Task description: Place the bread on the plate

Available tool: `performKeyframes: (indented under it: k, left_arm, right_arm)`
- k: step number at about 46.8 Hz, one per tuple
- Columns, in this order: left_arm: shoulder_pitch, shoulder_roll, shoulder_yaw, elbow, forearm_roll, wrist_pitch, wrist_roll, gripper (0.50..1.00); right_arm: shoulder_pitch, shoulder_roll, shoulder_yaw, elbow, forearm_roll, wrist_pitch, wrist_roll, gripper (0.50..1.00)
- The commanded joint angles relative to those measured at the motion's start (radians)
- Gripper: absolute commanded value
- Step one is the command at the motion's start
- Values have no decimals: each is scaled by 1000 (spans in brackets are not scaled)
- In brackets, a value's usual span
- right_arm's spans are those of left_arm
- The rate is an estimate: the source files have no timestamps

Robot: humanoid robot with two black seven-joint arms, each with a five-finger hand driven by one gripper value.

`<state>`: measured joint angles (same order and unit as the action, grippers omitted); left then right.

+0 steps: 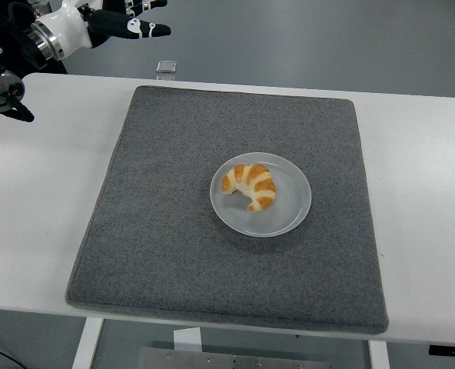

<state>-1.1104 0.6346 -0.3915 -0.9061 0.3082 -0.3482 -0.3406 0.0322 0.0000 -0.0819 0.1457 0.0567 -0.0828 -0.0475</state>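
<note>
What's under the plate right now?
The plate sits flat on the grey mat, which lies on the white table. The croissant rests on it. The mat directly beneath the plate is covered.

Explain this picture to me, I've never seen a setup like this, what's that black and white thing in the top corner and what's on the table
That is one hand of a humanoid robot. The picture comes from a camera high on the robot, looking down over its white table. The robot's white and black left hand is raised at the top left, fingers spread, holding nothing. Its right arm is out of view. On the table lies a grey felt-like mat. On the mat sits a round pale grey plate, and on that a golden curved bread roll, like a croissant. A small clear object stands at the table's far edge; I cannot tell what it is.
</note>
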Motion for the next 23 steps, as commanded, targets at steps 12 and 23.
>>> performKeyframes:
  k: [12, 23]
  left_arm:
    - [26, 0, 0, 82, -122, -25, 57, 996]
    - [26, -7, 0, 193, -290, -140, 112, 999]
  right_arm:
    - [0, 0, -1, 0, 0, 0, 0, 952]
    - [-2, 0, -3, 8, 0, 2, 0, 952]
